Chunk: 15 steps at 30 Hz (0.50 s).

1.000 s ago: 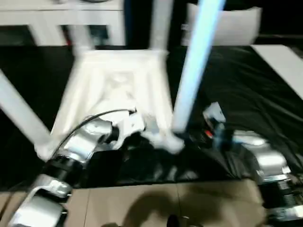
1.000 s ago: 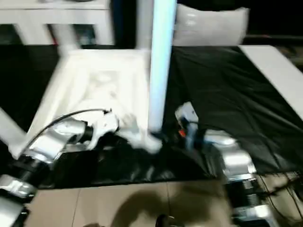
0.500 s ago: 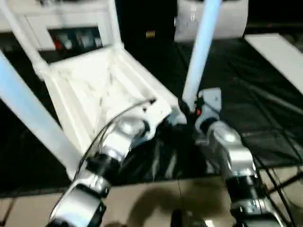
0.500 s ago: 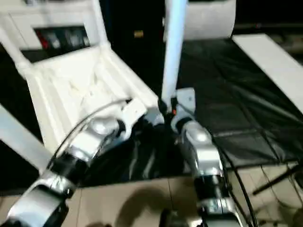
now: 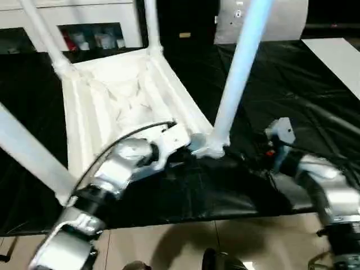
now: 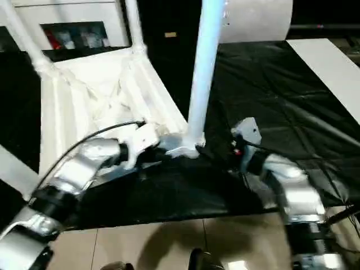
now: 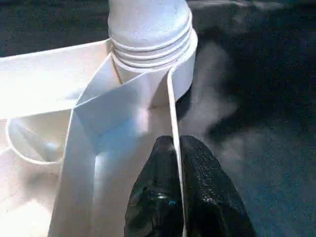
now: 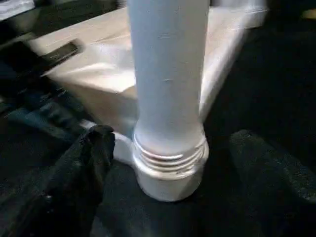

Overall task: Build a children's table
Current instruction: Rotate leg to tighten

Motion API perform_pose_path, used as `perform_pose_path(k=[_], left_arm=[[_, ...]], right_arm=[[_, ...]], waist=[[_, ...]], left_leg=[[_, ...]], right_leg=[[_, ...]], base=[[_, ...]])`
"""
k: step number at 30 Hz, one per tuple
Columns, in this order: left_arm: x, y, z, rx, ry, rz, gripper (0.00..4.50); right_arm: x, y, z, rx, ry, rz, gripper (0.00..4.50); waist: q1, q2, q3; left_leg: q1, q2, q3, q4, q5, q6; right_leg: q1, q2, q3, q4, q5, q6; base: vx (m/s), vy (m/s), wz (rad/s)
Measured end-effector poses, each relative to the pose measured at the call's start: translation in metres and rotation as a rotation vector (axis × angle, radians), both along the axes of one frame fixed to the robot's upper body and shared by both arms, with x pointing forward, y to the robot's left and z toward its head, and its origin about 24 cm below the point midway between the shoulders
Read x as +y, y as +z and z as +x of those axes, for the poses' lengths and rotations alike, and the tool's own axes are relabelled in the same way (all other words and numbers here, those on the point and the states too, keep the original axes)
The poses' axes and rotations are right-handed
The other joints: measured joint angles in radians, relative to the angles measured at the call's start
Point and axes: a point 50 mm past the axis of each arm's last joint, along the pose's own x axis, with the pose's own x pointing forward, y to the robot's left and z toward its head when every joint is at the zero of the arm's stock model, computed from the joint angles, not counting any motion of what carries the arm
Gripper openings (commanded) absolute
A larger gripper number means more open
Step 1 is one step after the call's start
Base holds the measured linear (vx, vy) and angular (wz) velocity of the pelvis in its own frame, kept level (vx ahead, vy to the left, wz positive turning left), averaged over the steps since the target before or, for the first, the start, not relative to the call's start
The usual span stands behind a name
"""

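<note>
Children's table (image 5: 121, 104): upside down on the black-sheeted surface (image 5: 292, 107), ribbed underside facing up, and it sits left of centre from where I stand
Far legs (image 5: 42, 31): two already stand in the far corner sockets, rising out of the top of the picture
Near-left leg (image 5: 28, 149): slants up from the near left corner, so that one looks fitted as well
Left pincer (image 7: 177, 192): fingers together, clamped on the thin upright rim wall of the table top just beside the near right corner socket; I'd say it is steadying the top
Near-right leg (image 5: 239, 70): upright in its corner socket (image 8: 168, 173), the ribbed collar down at the socket's lip, though whether it is fully home I cannot tell
Right pincer (image 8: 168, 148): fingers wide apart, one either side of that leg's base and touching neither side of it; the arm sits off to the right of the leg
Step in hand: the fourth and last leg appears to be in, and the right pincer is off it
Next move: probably check that the leg is seated, then free the left pincer; after that the table needs turning onto its feet, which calls for a firm hold on the rim or legs without knocking a leg loose
</note>
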Motion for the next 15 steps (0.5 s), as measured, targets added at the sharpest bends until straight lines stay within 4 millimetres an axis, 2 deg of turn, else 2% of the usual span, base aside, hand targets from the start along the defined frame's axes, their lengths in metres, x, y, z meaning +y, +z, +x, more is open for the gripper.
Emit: perform_pose_path(k=[2,7,8,11,12,13,15], left_arm=[[0.006,-0.001,-0.004,0.017,-0.063,0.012,0.0],[0.017,0.0,-0.015,0.048,-0.246,0.067,0.0],[0.019,0.0,-0.016,0.053,-0.277,0.075,0.0],[0.019,0.001,-0.019,0.057,-0.336,0.089,0.0],[0.019,0.001,-0.019,0.057,-0.349,0.093,0.0],[0.021,0.002,-0.019,0.064,-0.368,0.102,0.0],[0.022,0.002,-0.019,0.068,-0.386,0.111,0.0]], right_arm=[[-0.004,0.004,-0.001,0.011,0.054,-0.015,4.48],[0.004,0.014,-0.005,0.036,0.301,-0.062,4.48],[0.007,0.015,-0.004,0.045,0.341,-0.066,4.22],[0.013,0.013,-0.005,0.081,0.427,-0.064,4.08],[0.015,0.013,-0.005,0.098,0.454,-0.062,4.08],[0.017,0.012,-0.004,0.121,0.487,-0.063,3.77],[0.02,0.01,-0.003,0.14,0.52,-0.064,3.66]], waist=[[0.011,-0.002,0.0],[0.028,-0.01,-0.002],[0.032,-0.011,-0.003],[0.042,-0.014,-0.004],[0.042,-0.014,-0.004],[0.042,-0.015,-0.003],[0.043,-0.017,-0.003]], left_leg=[[0.0,0.0,0.0,0.001,0.0,0.0],[-0.003,0.0,0.0,0.004,0.0,-0.001],[-0.004,0.0,0.0,0.005,0.0,-0.001],[-0.005,-0.001,0.0,0.007,0.0,-0.001],[-0.006,-0.001,0.0,0.008,0.0,-0.001],[-0.006,0.0,0.0,0.009,0.0,-0.001],[-0.006,0.0,0.0,0.01,0.0,-0.001]], right_leg=[[0.0,0.0,0.001,0.0,0.0,0.0],[0.001,-0.002,0.001,-0.001,0.0,0.0],[0.001,-0.002,0.002,-0.001,0.0,0.0],[0.001,-0.002,0.003,0.0,0.001,-0.001],[0.0,-0.002,0.003,0.0,0.001,-0.001],[-0.001,-0.002,0.003,0.002,0.001,-0.001],[-0.001,-0.003,0.004,0.007,0.0,-0.002]], base=[[0.0,0.0,0.0],[0.0,0.0,0.0],[0.0,0.0,0.0],[0.0,0.0,0.0],[0.0,0.0,0.0],[0.0,0.0,0.0],[0.0,0.0,0.0]])
